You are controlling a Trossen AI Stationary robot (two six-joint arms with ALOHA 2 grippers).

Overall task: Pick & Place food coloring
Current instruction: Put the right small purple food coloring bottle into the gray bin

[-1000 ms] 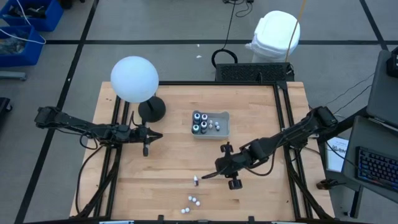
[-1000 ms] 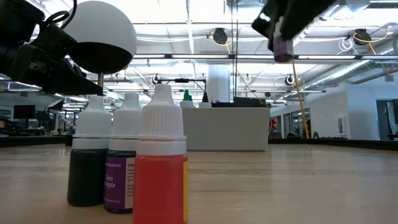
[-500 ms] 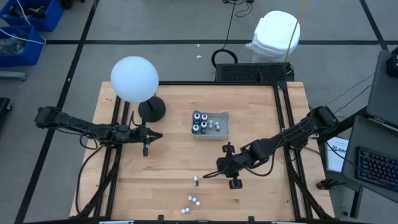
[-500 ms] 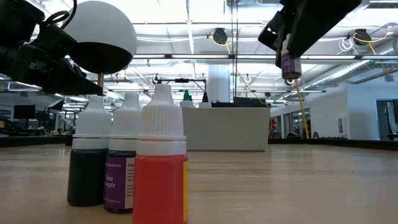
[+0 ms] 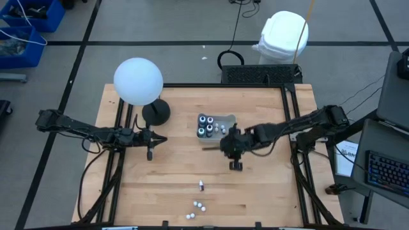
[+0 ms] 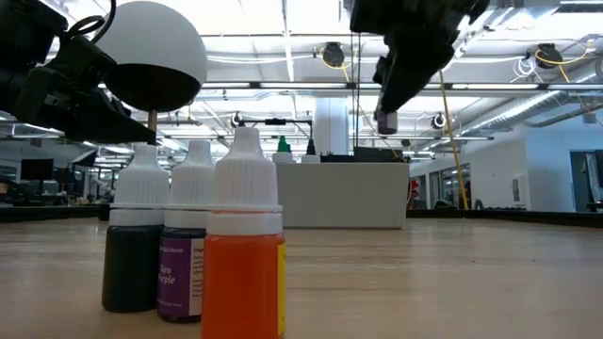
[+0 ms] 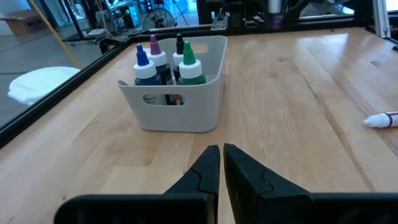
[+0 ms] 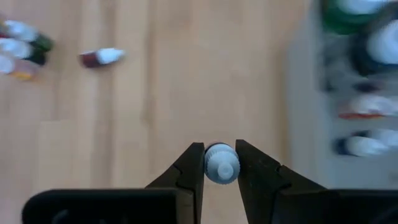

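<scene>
One small white-capped purple vial (image 8: 221, 164) clenched in my right gripper (image 8: 221, 167), hovering beside the grey rectangular tray (image 5: 229, 131); left gripper (image 7: 221, 163) pinched closed, empty.

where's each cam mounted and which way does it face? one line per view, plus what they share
High: overhead, looking straight down on the table; both arms, grey tray.
Low: at tabletop height, looking level past three standing bottles into the room; right gripper overhead holding a purple bottle.
Left wrist: looks past the shut left gripper at the tray.
Right wrist: looks down past its fingers, clamped on a white-capped bottle.
Shared: the tray appears in the high and both wrist views.
</scene>
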